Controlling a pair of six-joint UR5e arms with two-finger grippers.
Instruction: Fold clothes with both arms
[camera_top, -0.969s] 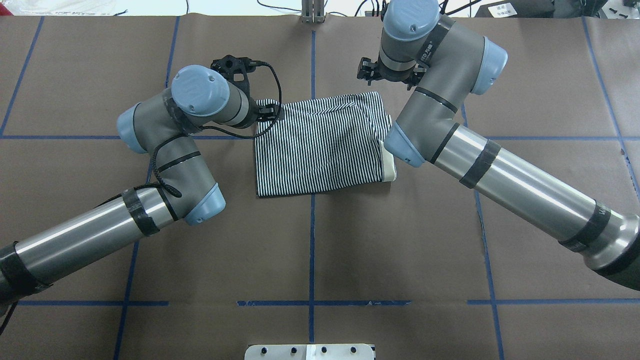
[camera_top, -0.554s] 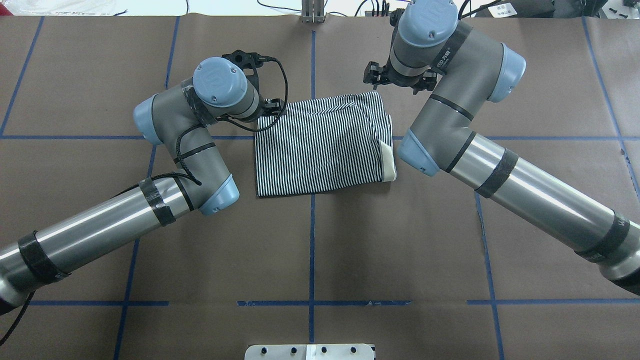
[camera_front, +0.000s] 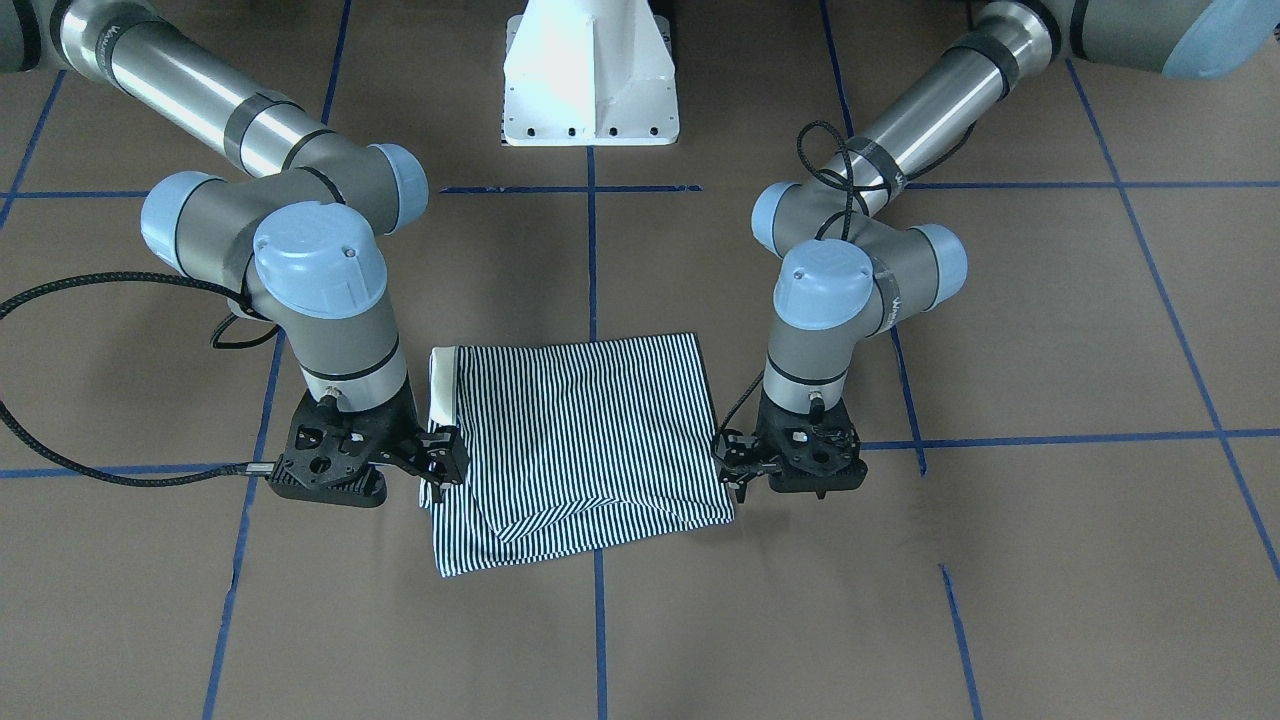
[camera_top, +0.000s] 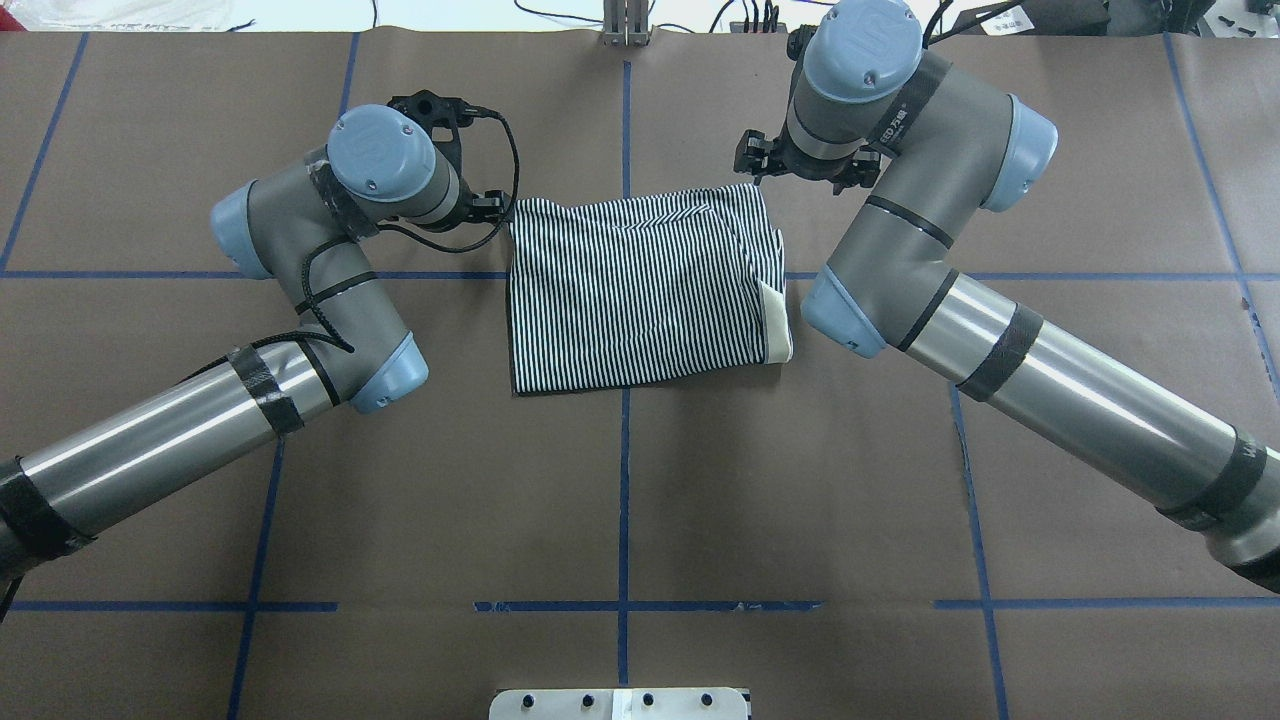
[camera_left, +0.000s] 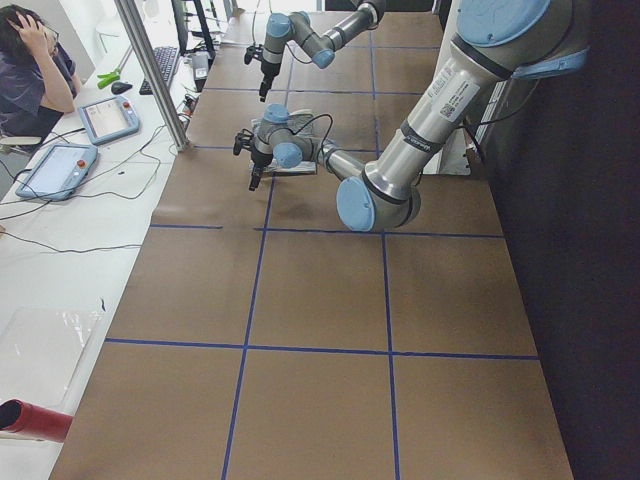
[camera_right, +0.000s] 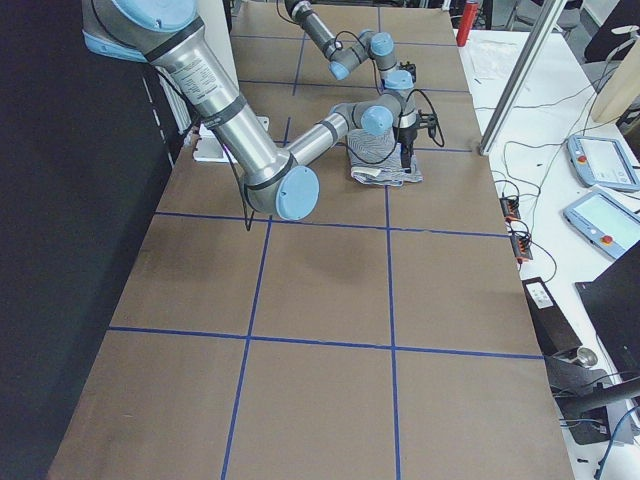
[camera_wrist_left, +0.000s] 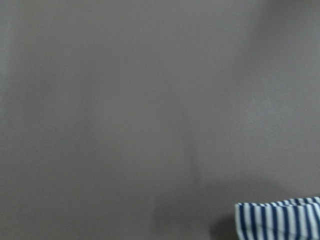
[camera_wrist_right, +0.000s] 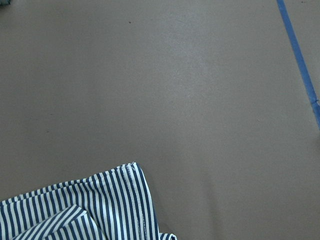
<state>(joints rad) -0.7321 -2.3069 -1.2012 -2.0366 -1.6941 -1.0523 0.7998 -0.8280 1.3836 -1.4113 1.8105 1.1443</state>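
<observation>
The striped polo shirt (camera_top: 640, 290) lies folded into a rectangle on the brown table, its cream collar (camera_top: 778, 325) showing at the right edge. My left gripper (camera_top: 495, 205) is open and empty just off the shirt's far left corner. My right gripper (camera_top: 750, 160) is open and empty just beyond the far right corner. In the front-facing view the shirt (camera_front: 580, 430) lies between the left gripper (camera_front: 732, 465) and the right gripper (camera_front: 440, 462). The left wrist view shows a shirt corner (camera_wrist_left: 280, 220) flat on the table. The right wrist view shows another corner (camera_wrist_right: 85, 205).
Blue tape lines (camera_top: 625, 480) divide the brown table cover. The white pedestal base (camera_front: 590, 80) stands at the robot's side. A metal post (camera_top: 625, 20) rises at the far edge. An operator (camera_left: 30, 70) sits beyond the table with tablets.
My left gripper has drawn back to the left, off the shirt's far left corner. My right gripper has shifted slightly right and nearer the far right corner. The shirt has not moved.
</observation>
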